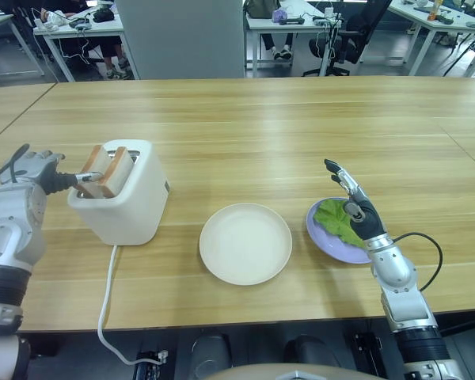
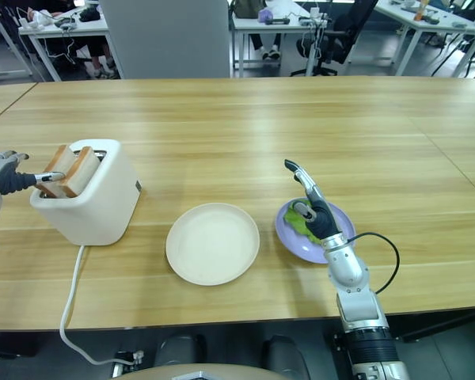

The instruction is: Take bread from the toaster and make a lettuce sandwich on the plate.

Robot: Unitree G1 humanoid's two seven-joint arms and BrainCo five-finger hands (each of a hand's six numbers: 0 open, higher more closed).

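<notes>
Left robot hand [image 1: 38, 169] sits low at the left side of the toaster [image 1: 123, 207], level with the slot tops. Its tip is against the outer slice [image 1: 99, 163]. It's open and has no grip on that slice.

Right robot hand [image 1: 355, 201] hangs over the near-right part of the purple dish [image 1: 320, 232]. Its fingers [image 1: 338, 172] are straight and spread, pointing away from me and slightly left. It's open and holds nothing. The palm is well above the lettuce [image 1: 335, 218], not touching it.

Both bread slices [image 1: 117, 165] are in the toaster, standing well proud of the slots and side by side. They have pale faces and brown crust edges. The toaster is white and sits at the left of the worktop [image 1: 261, 131]. Its power cord [image 1: 106, 286] runs toward me and over the front edge.

The cream plate [image 1: 245, 244] lies between the toaster and the purple dish, apart from both. The lettuce is one crinkled green leaf, lying flat in the dish.

View differences: the left eye shows the left wrist and forearm behind the hand, and most of the leaf. In the right eye the left hand is cut by the frame edge, and the right hand covers more of the leaf.
</notes>
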